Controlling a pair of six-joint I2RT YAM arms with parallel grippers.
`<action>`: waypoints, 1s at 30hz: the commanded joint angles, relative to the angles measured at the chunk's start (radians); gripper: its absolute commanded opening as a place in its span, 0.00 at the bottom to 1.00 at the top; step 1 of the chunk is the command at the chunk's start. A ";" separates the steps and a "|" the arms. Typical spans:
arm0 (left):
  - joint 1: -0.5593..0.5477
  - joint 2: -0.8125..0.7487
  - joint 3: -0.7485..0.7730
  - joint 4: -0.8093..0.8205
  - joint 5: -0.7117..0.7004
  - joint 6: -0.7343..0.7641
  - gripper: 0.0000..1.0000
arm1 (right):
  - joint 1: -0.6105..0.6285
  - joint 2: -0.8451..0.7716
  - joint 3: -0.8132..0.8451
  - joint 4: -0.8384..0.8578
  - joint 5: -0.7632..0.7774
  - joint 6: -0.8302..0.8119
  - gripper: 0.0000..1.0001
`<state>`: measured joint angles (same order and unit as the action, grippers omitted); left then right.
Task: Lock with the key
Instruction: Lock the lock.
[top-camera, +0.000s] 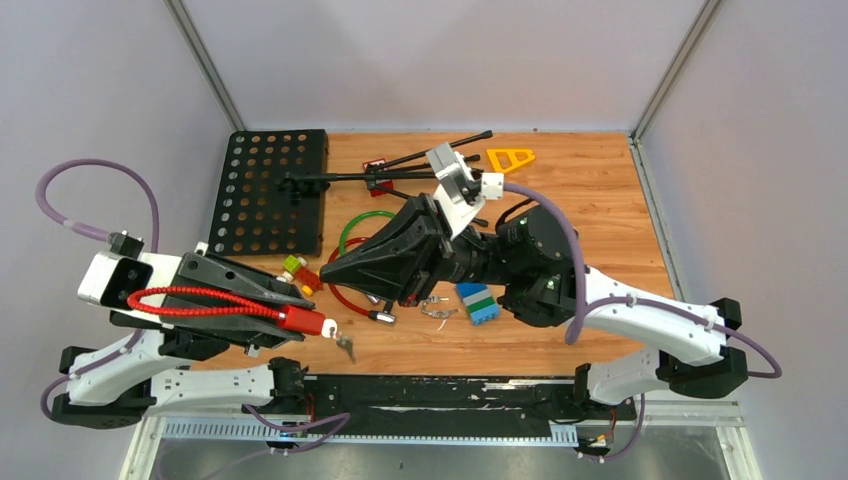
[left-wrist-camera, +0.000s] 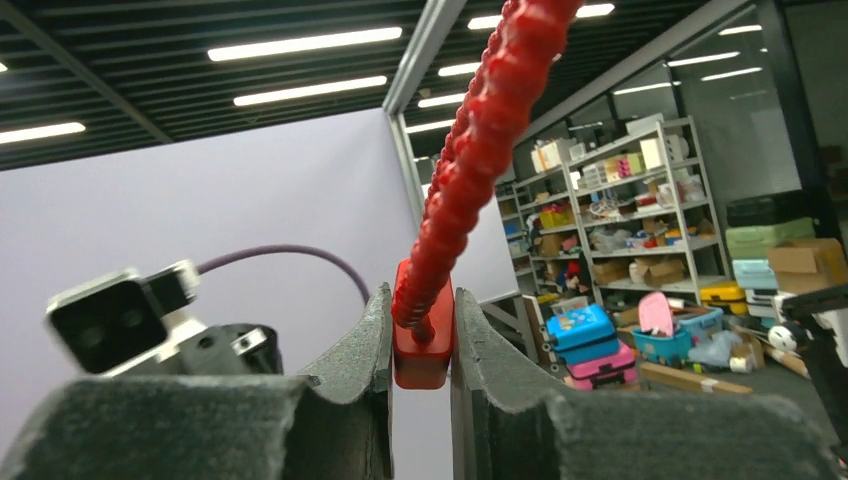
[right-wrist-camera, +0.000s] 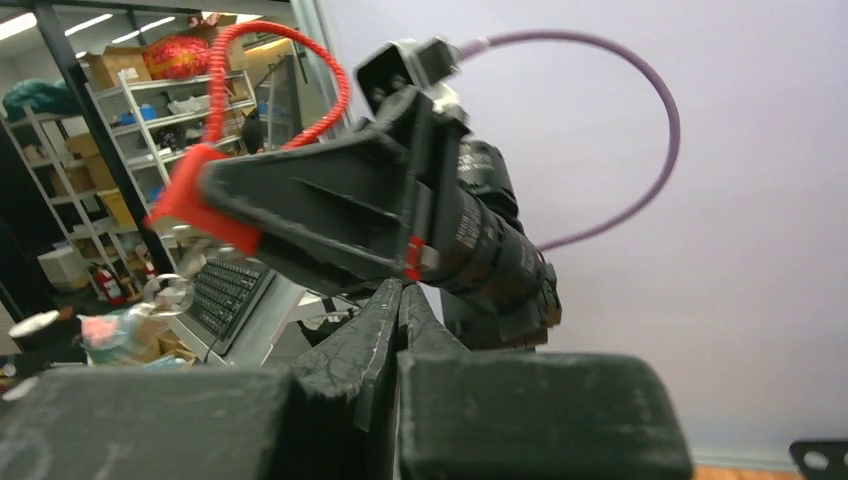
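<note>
Lock (top-camera: 303, 320), a red body with a coiled red cable (top-camera: 200, 297) looping back from it, sits above the near-left part of the tabletop (top-camera: 590, 200), close to the near edge. The left gripper (left-wrist-camera: 422, 300) is clamped on it: in the left wrist view the two dark fingers (left-wrist-camera: 350, 370) press on either side of the red body, with the cable rising out of the top. A small metal key (top-camera: 345, 347) hangs just beside the lock's right end, over the near edge.

The right gripper (top-camera: 332, 272) reaches in from the right and points at the lock, apart from it. Its jaws are pressed together with nothing between them, which the right wrist view shows clearly.

Under and behind that gripper lie a red ring (top-camera: 338, 292) and a green ring (top-camera: 362, 222). A blue, green and white block (top-camera: 478, 302) and a small bunch of keys (top-camera: 437, 306) lie toward the middle of the near edge. A black perforated board (top-camera: 268, 190) fills the far-left corner, a black stand (top-camera: 400, 165) lies along the far edge beside it, and a yellow triangle (top-camera: 510, 158) sits further right on that edge.
</note>
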<state>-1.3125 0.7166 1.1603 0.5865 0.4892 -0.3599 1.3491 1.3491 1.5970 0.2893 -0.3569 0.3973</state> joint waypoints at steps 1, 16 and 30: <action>-0.005 0.010 0.033 0.010 0.124 0.002 0.00 | -0.021 0.001 -0.024 0.056 0.035 0.158 0.00; -0.005 -0.021 0.018 -0.025 0.109 0.065 0.00 | -0.035 -0.165 -0.052 -0.144 0.176 -0.011 0.23; -0.005 -0.020 0.174 -0.610 0.485 0.760 0.00 | -0.197 -0.090 -0.033 -0.065 -0.140 0.487 0.38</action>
<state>-1.3144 0.6941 1.2804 0.2108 0.8143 0.0643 1.1820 1.2266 1.5440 0.1951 -0.3653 0.7422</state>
